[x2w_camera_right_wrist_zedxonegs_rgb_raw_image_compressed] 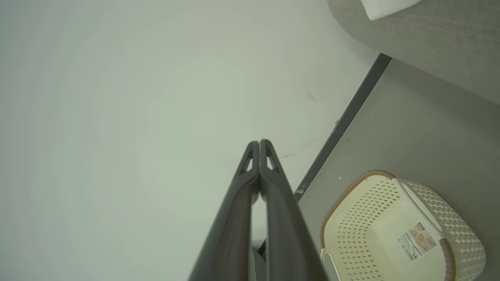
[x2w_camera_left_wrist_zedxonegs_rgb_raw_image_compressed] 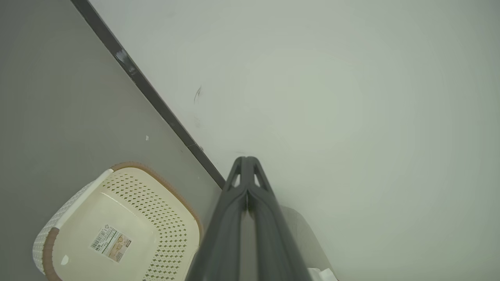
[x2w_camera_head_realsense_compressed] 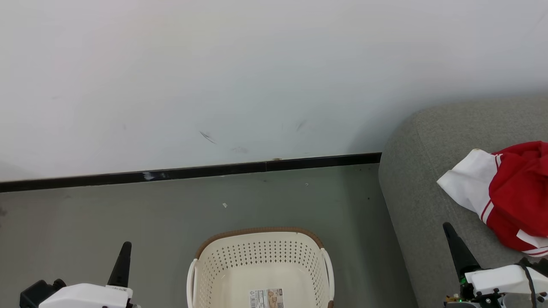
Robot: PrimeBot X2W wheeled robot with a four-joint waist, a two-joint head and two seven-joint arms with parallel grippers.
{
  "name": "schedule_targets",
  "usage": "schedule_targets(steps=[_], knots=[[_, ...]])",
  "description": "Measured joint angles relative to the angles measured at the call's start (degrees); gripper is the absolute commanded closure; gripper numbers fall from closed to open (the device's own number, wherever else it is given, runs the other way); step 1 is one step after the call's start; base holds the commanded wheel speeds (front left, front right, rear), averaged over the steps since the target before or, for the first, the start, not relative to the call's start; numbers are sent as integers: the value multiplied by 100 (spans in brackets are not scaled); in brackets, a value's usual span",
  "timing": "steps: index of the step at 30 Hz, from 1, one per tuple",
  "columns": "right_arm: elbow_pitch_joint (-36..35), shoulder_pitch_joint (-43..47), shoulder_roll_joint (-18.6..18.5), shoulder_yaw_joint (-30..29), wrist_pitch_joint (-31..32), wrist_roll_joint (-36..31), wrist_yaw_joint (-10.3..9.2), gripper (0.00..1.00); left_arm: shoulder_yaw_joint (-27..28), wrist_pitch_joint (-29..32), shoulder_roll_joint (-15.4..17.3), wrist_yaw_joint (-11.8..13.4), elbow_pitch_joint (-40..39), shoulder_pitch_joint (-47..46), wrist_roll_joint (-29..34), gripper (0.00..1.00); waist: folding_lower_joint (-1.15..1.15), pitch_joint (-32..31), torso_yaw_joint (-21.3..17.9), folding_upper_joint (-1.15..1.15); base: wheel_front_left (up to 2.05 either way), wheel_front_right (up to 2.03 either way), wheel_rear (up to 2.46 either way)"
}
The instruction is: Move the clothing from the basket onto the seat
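Right now my right gripper (x2w_camera_head_realsense_compressed: 448,226) is clenched on nothing, its fingertips pressed together, and the red and white clothing (x2w_camera_head_realsense_compressed: 518,192) lies heaped on the grey seat (x2w_camera_head_realsense_compressed: 419,196) just beside it, to its right. My left gripper (x2w_camera_head_realsense_compressed: 125,246) is clenched too, holding nothing. The basket (x2w_camera_head_realsense_compressed: 257,256) stands on the floor (x2w_camera_head_realsense_compressed: 107,205) between them.

From where I stand this looks like a rather bare living-room corner. A grey fabric sofa (x2w_camera_head_realsense_compressed: 419,192) with a rounded end stands by a plain white wall (x2w_camera_head_realsense_compressed: 257,64). A black skirting strip (x2w_camera_head_realsense_compressed: 192,172) runs along the wall's foot, above a smooth grey floor (x2w_camera_head_realsense_compressed: 85,222). A cream perforated laundry basket (x2w_camera_head_realsense_compressed: 257,232) sits on the floor near the sofa. Red-and-white sports clothing (x2w_camera_head_realsense_compressed: 518,188) lies on the sofa's cushion. These are household things, though the wall is scuffed.
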Motion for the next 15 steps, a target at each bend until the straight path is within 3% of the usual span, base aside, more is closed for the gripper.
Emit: schedule_targets(steps=[15], knots=[[56, -121, -103, -57, 244, 1514, 0, 100, 354, 302, -119, -291, -1, -38, -1011, 100, -1, 31, 12, 0, 0, 0, 0]])
